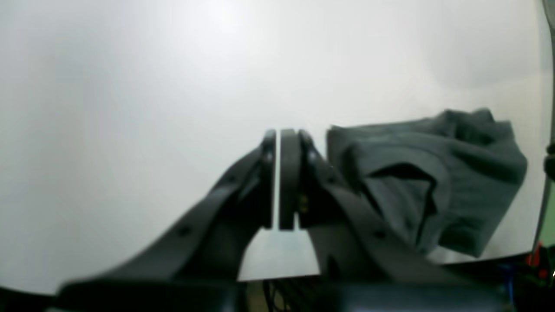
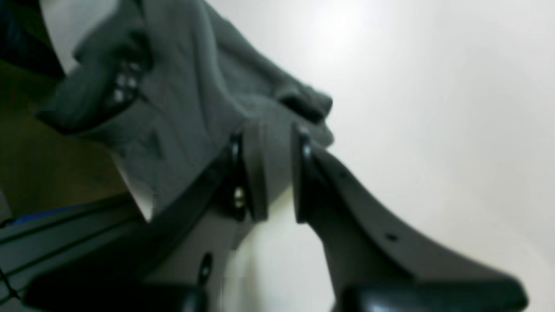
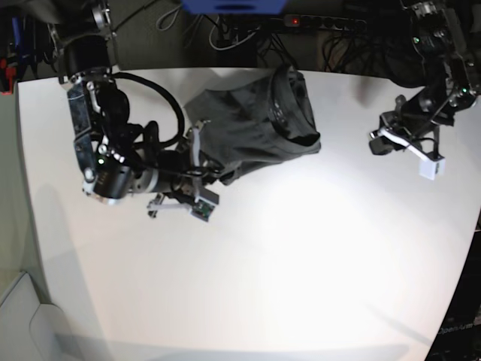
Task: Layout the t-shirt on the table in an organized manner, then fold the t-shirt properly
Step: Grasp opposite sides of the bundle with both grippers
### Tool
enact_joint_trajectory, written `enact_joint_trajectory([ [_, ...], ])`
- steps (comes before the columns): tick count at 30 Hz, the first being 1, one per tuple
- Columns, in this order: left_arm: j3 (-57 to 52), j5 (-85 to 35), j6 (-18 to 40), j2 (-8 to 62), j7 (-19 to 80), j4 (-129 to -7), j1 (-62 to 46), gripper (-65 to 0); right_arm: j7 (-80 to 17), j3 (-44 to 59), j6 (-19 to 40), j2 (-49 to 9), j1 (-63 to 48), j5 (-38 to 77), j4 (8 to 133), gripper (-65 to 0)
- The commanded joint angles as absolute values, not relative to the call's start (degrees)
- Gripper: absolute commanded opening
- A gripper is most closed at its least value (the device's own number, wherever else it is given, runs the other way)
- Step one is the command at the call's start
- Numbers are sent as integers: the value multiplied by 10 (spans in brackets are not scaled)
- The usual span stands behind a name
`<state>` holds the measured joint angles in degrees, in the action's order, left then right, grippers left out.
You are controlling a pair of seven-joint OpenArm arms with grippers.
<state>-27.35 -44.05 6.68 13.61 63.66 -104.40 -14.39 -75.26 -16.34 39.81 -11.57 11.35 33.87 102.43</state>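
One t-shirt (image 3: 255, 124), one table (image 3: 285, 263), two grippers.

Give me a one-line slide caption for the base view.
Right gripper hovers above the bunched t-shirt on the table; left gripper waits shut, apart.

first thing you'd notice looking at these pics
The dark grey t-shirt, bunched in a crumpled heap near the far edge of the white table, stands out first. Next is the right gripper, its jaws slightly open above the cloth at the heap's edge. The left gripper sits apart over bare tabletop, jaws shut on nothing.
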Motion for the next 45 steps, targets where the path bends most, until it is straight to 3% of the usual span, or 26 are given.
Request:
enact_joint_trajectory([
  [1, -265, -453, 69, 141, 631, -1056, -140, -586, -741, -157, 400, -116, 124, 349, 1034, -556],
  [6, -240, -480, 69, 102, 635, -1090, -142, -343, -745, -145, 400, -131, 124, 349, 1034, -556],
  [9, -239, -532, 69, 89, 637, -1109, -145, -256, -744, -145, 400, -134, 125, 349, 1033, -556],
  [12, -227, -582, 69, 87, 637, -1112, -146, -282, -744, -145, 400, -134, 124, 349, 1032, -561],
  [16, -186, -608, 69, 89, 637, -1107, -141, -368, -740, -145, 400, -136, 117, 348, 1031, -561],
  [23, -74, -601, 68, 87, 630, -1067, -105, -648, -740, -145, 400, -137, 117, 347, 1031, -561],
  [29, -57, -601, 64, 93, 630, -947, -81, -637, -743, -145, 400, -138, 117, 347, 1031, -562],
  [40, -120, -473, 67, 97, 629, -919, -51, -637, -745, -149, 400, -134, 94, 347, 1033, -562],
  [45, -120, -474, 67, 87, 629, -884, -32, -637, -743, -150, 400, -134, 82, 347, 1033, -562],
])
